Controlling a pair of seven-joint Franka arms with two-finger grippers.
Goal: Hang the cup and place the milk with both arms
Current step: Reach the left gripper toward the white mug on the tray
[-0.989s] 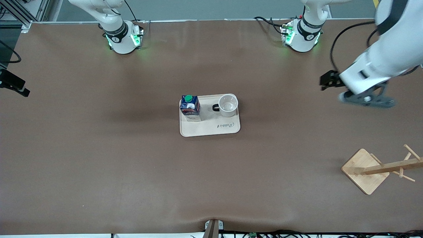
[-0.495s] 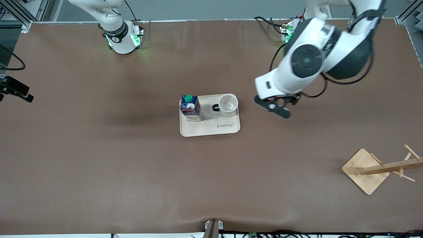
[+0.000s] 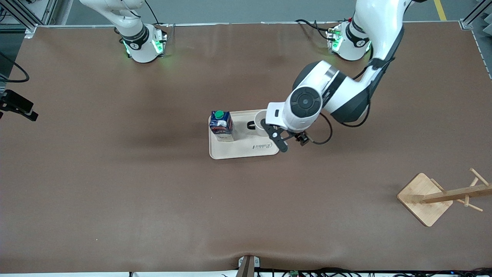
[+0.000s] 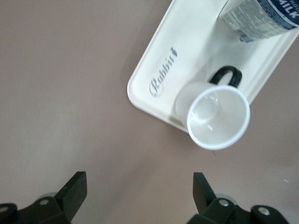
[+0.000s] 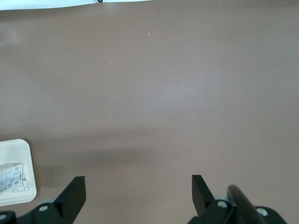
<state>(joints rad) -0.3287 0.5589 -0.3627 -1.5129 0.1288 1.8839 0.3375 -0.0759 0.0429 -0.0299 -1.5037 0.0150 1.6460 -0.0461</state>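
Observation:
The white cup (image 3: 260,115) with a black loop handle stands upright on a cream tray (image 3: 238,151) in the middle of the table, partly hidden by the left arm. The dark blue milk (image 3: 221,125) with a green cap stands on the same tray, toward the right arm's end. My left gripper (image 3: 291,141) hovers over the tray's edge beside the cup, open and holding nothing. In the left wrist view the cup (image 4: 217,116) and the milk (image 4: 261,18) lie ahead of the left gripper (image 4: 140,183). My right gripper (image 5: 138,184) is open over bare table, with the tray (image 5: 21,147) corner in sight.
A wooden cup rack (image 3: 442,196) on a square base stands toward the left arm's end, nearer the front camera than the tray. The brown table mat (image 3: 153,192) spreads all around the tray. The arms' green-lit bases (image 3: 144,44) stand along the table's farthest edge.
The left arm has swung from its end of the table to the tray, ending beside the cup. The right arm has barely shifted. Cup and milk have not moved.

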